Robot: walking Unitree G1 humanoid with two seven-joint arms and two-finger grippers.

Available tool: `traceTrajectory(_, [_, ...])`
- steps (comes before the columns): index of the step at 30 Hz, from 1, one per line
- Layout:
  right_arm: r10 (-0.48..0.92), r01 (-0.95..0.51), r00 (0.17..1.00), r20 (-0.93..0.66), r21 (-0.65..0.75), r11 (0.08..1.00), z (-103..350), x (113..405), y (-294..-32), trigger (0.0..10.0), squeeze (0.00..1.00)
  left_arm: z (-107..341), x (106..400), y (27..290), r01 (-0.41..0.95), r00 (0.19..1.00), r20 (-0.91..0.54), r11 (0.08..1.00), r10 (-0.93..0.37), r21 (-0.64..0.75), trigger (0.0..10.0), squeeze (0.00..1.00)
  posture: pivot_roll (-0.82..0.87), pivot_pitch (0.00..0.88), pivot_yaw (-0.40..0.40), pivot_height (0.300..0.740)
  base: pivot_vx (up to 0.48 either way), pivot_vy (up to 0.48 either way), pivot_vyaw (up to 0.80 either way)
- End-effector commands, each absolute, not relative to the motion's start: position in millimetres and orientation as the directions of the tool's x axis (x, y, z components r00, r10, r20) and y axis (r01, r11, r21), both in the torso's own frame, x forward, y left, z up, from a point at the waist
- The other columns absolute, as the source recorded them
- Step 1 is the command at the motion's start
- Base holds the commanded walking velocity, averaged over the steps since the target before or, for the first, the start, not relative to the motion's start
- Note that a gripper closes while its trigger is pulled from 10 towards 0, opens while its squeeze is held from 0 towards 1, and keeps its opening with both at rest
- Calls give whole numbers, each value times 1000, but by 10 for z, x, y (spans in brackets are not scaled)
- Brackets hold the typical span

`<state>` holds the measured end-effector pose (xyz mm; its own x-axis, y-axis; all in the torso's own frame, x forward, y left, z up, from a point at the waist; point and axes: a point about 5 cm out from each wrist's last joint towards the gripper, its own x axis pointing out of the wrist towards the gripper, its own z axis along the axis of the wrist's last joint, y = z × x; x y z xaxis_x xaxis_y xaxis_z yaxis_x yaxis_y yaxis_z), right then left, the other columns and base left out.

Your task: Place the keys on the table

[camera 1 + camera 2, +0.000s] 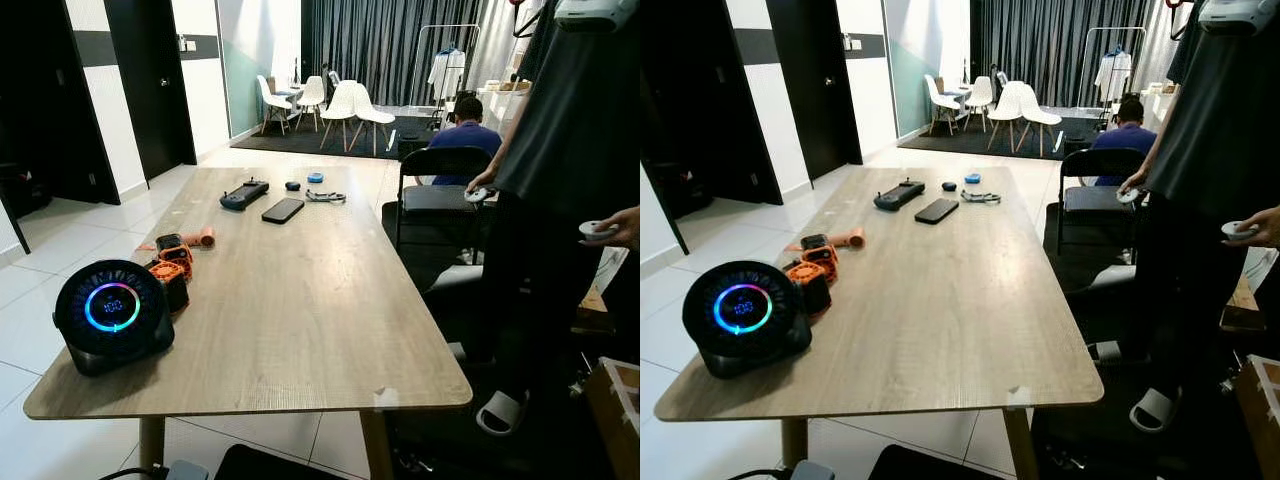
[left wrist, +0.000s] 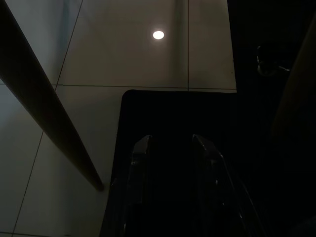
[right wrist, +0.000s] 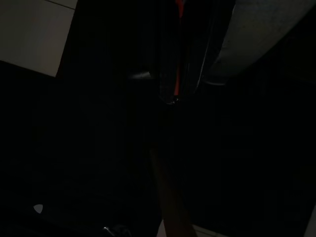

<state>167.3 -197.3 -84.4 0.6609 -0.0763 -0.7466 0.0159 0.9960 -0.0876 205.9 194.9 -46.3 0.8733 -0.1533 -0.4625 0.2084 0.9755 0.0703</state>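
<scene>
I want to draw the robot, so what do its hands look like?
The left gripper has two long black fingers with pale, glinting edges that narrow to rounded tips. The right gripper is very dark; a thin orange-red streak shows by it, but its shape can't be made out.

The left gripper [image 2: 170, 148] has two long black fingers [image 2: 140, 153] with pale, shiny edges. The right gripper [image 3: 170, 91] is dark, with a thin red-orange strip running along it.
</scene>
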Motion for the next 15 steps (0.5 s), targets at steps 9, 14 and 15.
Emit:
traceTrajectory(9, [-70,-20,650,-757,-109,994,-857,1661,-1958,10000,0,-472,2054,2027,195,865,-485,977,-131,84,10000,0,42,22,1,740,0,0,592])
traceTrajectory(14, [-67,-25,649,-758,-108,994,-857,1667,-1949,10000,0,-471,2052,2029,192,866,-483,978,-127,85,10000,0,44,24,-1,740,0,0,800])
traceTrajectory(15, [-66,-26,648,-759,-108,994,-857,1668,-1947,10000,0,-468,2051,2030,191,869,-479,977,-124,94,10000,0,44,24,-1,740,0,0,800])
